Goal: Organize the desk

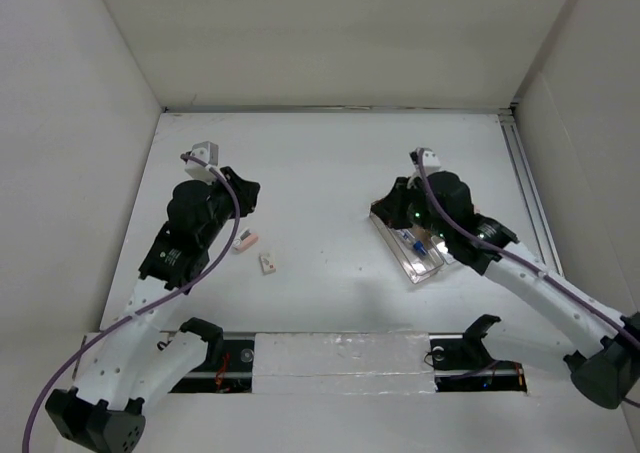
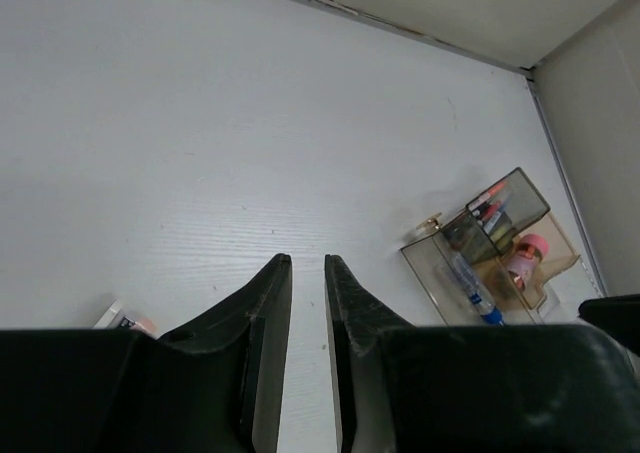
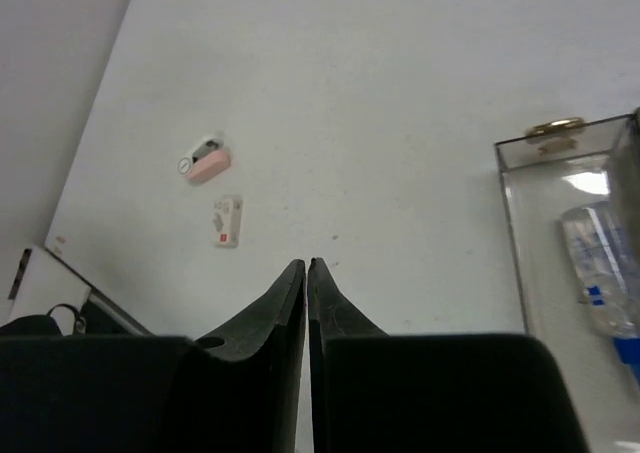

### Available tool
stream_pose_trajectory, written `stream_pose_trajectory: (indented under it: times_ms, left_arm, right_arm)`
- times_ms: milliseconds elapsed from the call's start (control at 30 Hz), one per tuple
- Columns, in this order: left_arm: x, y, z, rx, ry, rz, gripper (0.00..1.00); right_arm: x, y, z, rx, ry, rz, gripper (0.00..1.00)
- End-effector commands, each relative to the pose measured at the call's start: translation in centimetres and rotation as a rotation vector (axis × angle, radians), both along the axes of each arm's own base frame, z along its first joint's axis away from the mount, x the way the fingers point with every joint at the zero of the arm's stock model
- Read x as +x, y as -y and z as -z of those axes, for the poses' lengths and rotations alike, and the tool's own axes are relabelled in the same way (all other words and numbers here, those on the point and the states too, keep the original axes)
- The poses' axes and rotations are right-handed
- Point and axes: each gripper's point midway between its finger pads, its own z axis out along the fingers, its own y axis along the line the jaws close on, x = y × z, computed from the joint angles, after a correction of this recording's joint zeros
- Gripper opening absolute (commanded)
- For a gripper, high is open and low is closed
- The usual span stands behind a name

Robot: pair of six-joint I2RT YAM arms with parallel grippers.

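The desk [image 1: 330,153] was a white flat top, closed by white walls on the left, at the back and on the right. A metal rail [image 1: 527,198] ran along its right edge. The widest bare room lay in the far half, between both grippers and the back wall, and a second bare stretch lay in the middle, between the two arms. The left arm stood near the left wall, while the right arm reached in from the side of the rail.

There were two grippers. The left gripper [image 2: 308,265] hung over bare surface with its fingers a narrow gap apart and nothing between them. The right gripper [image 3: 306,265] had its fingers pressed together, holding nothing, just beside the tray.

There was one clear compartment tray [image 2: 428,265], right of the middle and well apart from the rail. Inside it a blue and clear pen [image 2: 470,283] and a pink-capped thing [image 2: 527,253] showed; the other contents I could not count.

Two small pieces lay loose on the desk near the left arm: a pink piece with a white end [image 3: 207,161] and a white piece with a red mark [image 3: 228,221], near each other but not touching.
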Motion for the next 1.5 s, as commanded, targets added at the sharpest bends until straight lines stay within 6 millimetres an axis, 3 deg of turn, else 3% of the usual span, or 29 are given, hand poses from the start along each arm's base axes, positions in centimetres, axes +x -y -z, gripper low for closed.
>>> stream_pose_trajectory:
  times_ms: [0,100,167,200,267,300,333,367,400,433,533,633,833,1000,1233,1300,1333,1367,1433,1467]
  left_arm:
    - [0.7,-0.7,-1.4,0.027,0.041,-0.036,0.17]
    - [1.1,-1.2,-0.4,0.051,0.0,-0.068,0.13]
    - [1.1,-1.3,-0.9,0.034,0.009,-0.078,0.13]
    - [1.1,-1.3,-1.3,0.027,0.019,-0.085,0.12]
    - [1.0,-1.6,-2.1,0.007,0.045,-0.098,0.12]
    - [0.9,-1.8,-2.3,0.002,0.053,-0.109,0.12]
    - [0.6,-2.0,-3.2,-0.013,0.084,-0.113,0.12]
    - [0.5,-2.0,-3.4,-0.019,0.088,-0.117,0.12]
    - [0.4,-2.2,-3.7,-0.022,0.097,-0.123,0.12]
    - [0.1,-2.4,-4.0,-0.027,0.108,-0.13,0.12]
    - [-0.2,-2.9,-4.6,-0.037,0.13,-0.15,0.12]
    - [-0.5,-3.0,-5.1,-0.044,0.135,-0.154,0.12]
    - [-1.3,-4.0,-6.3,-0.077,0.163,-0.194,0.12]
    - [-2.0,-5.4,-7.0,-0.12,0.189,-0.267,0.12]
    - [-2.1,-4.3,-6.8,-0.123,0.193,-0.205,0.13]
    - [-2.2,-4.1,-6.7,-0.122,0.197,-0.188,0.13]
    - [-2.3,-4.0,-6.8,-0.123,0.199,-0.183,0.13]
    - [-2.3,-3.9,-6.8,-0.122,0.199,-0.178,0.13]
    - [-2.3,-3.8,-6.9,-0.121,0.203,-0.172,0.13]
    - [-2.3,-3.8,-6.7,-0.118,0.2,-0.167,0.14]
  right_arm:
    - [-0.9,-4.8,-0.3,0.046,0.018,-0.153,0.12]
    - [-0.9,-7.8,2.3,-0.001,-0.01,-0.186,0.22]
    - [-1.0,-10.3,4.6,-0.011,-0.043,-0.226,0.4]
    - [-2.1,-12.3,5.0,-0.011,-0.05,-0.272,0.44]
    - [-3.1,-15.0,6.2,-0.033,-0.067,-0.31,0.5]
    - [-4.2,-17.7,7.7,-0.072,-0.076,-0.337,0.53]
    - [-4.3,-19.0,8.1,-0.096,-0.059,-0.329,0.55]
    - [-5.7,-19.4,10.9,-0.161,-0.103,-0.36,0.56]
    - [-5.3,-21.2,12.1,-0.204,-0.1,-0.343,0.58]
    - [-5.9,-23.3,11.1,-0.214,-0.061,-0.343,0.61]
    - [-6.3,-25.5,13.8,-0.322,-0.058,-0.307,0.66]
    - [-5.4,-26.1,16.3,-0.365,-0.071,-0.266,0.67]
    - [-3.7,-25.4,17.1,-0.429,-0.05,-0.159,0.68]
    - [-3.4,-25.7,18.7,-0.458,-0.071,-0.137,0.68]
    - [-3.4,-27.8,20.2,-0.425,-0.092,-0.164,0.63]
    - [-3.3,-28.0,20.5,-0.431,-0.094,-0.163,0.55]
    - [-3.1,-27.8,20.9,-0.44,-0.094,-0.145,0.38]
    - [-3.0,-27.5,20.9,-0.444,-0.094,-0.126,0.27]
    - [-2.6,-26.6,20.6,-0.437,-0.092,-0.066,0.13]
    - [-2.7,-25.4,19.7,-0.427,-0.088,-0.041,0.11]
